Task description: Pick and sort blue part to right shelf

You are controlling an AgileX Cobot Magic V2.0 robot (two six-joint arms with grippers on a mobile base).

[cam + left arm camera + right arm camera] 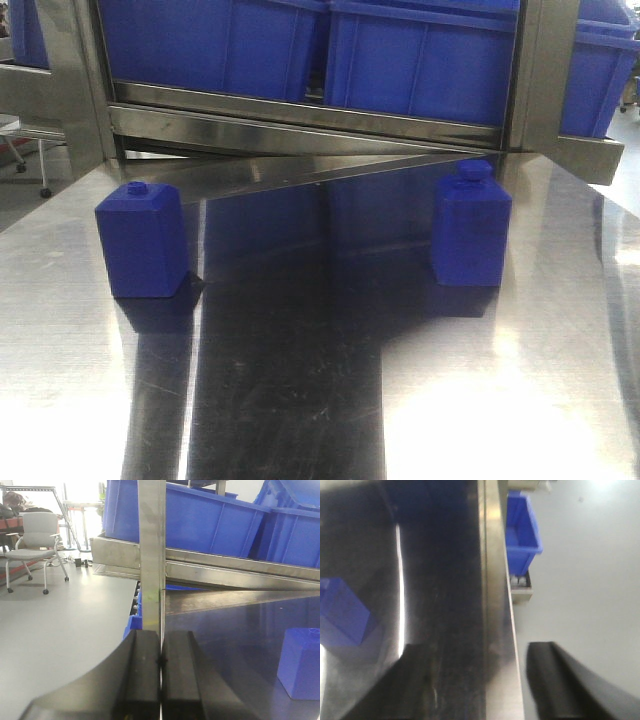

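In the front view two blue blocks stand upright on the steel table. The blue part, with the chunky raised cap, is at the right. A similar blue block with a small flat knob is at the left. Neither gripper shows in that view. My left gripper is shut with nothing in it, low over the table's left edge, and a blue block sits to its right. My right gripper is open and empty, straddling the table's right edge. A blurred blue block lies to its far left, its cap hidden.
A steel shelf rail crosses the back of the table and carries large blue bins. A steel upright post stands just ahead of the left gripper. An office chair and another blue bin are on the floor.
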